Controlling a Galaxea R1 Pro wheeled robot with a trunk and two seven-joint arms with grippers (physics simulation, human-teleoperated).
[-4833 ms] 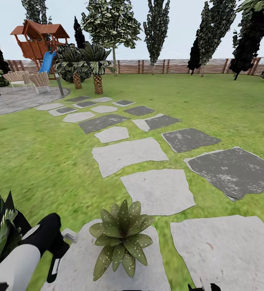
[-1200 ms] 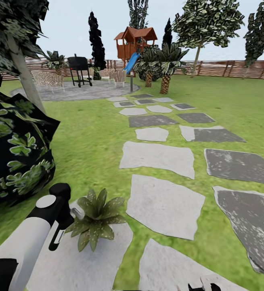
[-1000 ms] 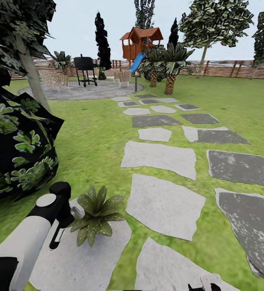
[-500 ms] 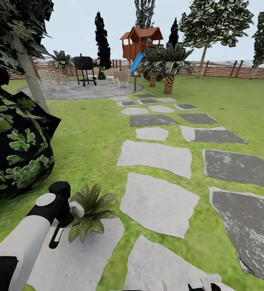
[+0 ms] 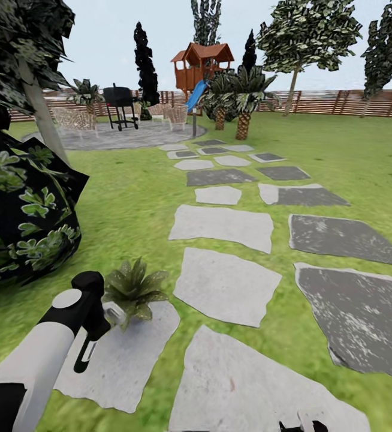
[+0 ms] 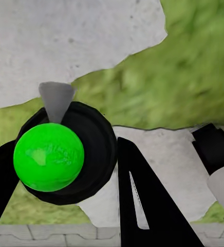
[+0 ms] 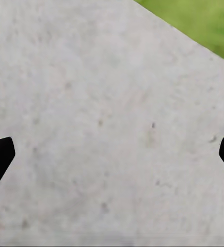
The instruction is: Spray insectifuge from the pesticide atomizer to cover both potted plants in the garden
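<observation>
View has turned slightly right; potted plant [image 5: 133, 288] now farther off. Left pincer [image 6: 66, 170] stays clamped on sprayer [image 6: 49, 157]; right pincer [image 7: 112, 154] wide, empty. Judged: backing away from this plant.

No legible text, label, brand, number or sign is found in any view. Surfaces checked: the grey stone slabs [image 5: 226, 285], the wooden fence [image 5: 340, 102], the play tower [image 5: 199, 65] and the grill [image 5: 119, 99] (the last 2 distant and coarsely rendered). The green-topped object [image 6: 49, 157] in the left wrist view carries only faint, illegible marks.
</observation>
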